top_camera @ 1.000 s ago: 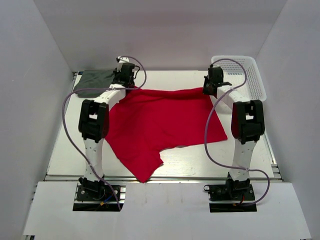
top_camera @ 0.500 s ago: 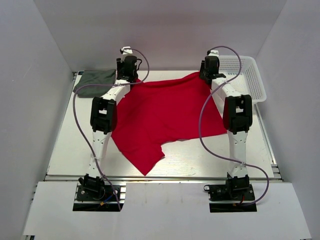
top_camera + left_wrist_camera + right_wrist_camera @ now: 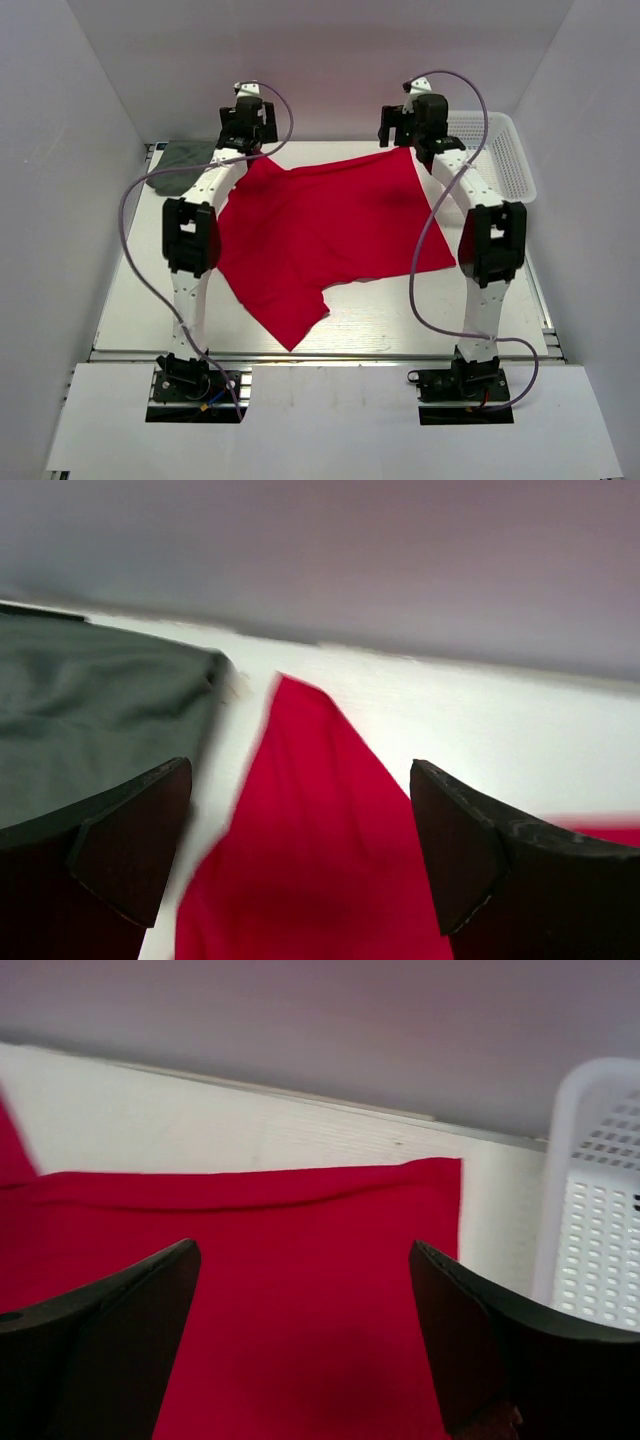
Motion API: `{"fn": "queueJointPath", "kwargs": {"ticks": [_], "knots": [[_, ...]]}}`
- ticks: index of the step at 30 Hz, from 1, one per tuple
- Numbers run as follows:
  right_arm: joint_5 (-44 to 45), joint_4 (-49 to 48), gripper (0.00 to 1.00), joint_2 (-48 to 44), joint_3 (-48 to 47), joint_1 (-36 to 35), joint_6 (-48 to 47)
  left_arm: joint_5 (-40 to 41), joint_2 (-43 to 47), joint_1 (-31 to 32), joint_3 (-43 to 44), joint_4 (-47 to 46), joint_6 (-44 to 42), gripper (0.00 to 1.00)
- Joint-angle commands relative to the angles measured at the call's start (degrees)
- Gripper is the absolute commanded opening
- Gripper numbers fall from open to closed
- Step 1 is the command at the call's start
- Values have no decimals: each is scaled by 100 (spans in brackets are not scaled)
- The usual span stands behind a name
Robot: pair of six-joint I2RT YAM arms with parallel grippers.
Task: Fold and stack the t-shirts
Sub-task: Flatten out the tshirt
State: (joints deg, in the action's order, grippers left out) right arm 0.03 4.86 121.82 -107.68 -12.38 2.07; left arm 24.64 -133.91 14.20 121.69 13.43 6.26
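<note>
The bright red t-shirt (image 3: 330, 230) lies spread over the middle of the table, one point reaching the near edge. The dark grey-green t-shirt (image 3: 183, 165) lies folded at the far left corner. My left gripper (image 3: 245, 125) hovers above the red shirt's far left corner (image 3: 320, 820), open, with nothing between its fingers (image 3: 460, 850). My right gripper (image 3: 405, 120) hovers above the far right corner of the red cloth (image 3: 300, 1290), open and holding nothing. The grey-green shirt (image 3: 90, 720) shows left of the left fingers.
A white mesh basket (image 3: 500, 150) stands at the far right corner, and its rim (image 3: 600, 1210) shows just right of the right gripper. White walls close in the back and both sides. The arm bases sit at the near edge.
Both grippers have opened and let go of the red shirt's far corners, then risen toward the back wall. The red shirt now lies flatter and further back on the table.
</note>
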Motion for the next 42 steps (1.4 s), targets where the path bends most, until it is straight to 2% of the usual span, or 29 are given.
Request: {"fn": "queueJointPath", "kwargs": {"ticks": [1,2,3,4,7,10,14,21,25,30,35,37,42], "knots": [[-645,435,90,-624,440,-185,29,-1250,1347,206,-1000,898,664,100],[-671,480,90,-851,597,-194,118,-1391,1576,267,-1363,898,788,100],[-706,489,90,-940,1225,-194,293,-1392,1813,268,-1741,898,893,100],[-706,385,90,-1123,1475,-186,486,-1584,2259,355,-2485,802,955,100],[-636,192,90,-1476,2581,-177,864,-1717,2772,575,-3673,653,1148,100],[-470,147,90,-1530,3338,-142,1155,-1962,2949,768,-4414,591,1307,100],[-364,461,90,-1381,3665,-142,1453,-2306,2773,830,-4777,670,1483,100],[-460,401,90,-1556,4843,-124,2236,-2947,3010,830,-5725,-7,1483,100],[-592,437,90,-1941,5318,-124,2561,-2991,3247,830,-6051,-68,1431,100],[-373,454,90,-2775,6222,-124,2808,-3877,3932,830,-6604,-297,895,100],[610,901,90,-3707,6505,-124,2940,-3950,5047,988,-6860,202,771,100],[761,1033,90,-3884,6461,-142,2905,-3898,5321,989,-6860,440,771,100],[751,1157,90,-5053,6382,-159,2712,-3695,5831,1208,-6808,1380,1122,100]]}}
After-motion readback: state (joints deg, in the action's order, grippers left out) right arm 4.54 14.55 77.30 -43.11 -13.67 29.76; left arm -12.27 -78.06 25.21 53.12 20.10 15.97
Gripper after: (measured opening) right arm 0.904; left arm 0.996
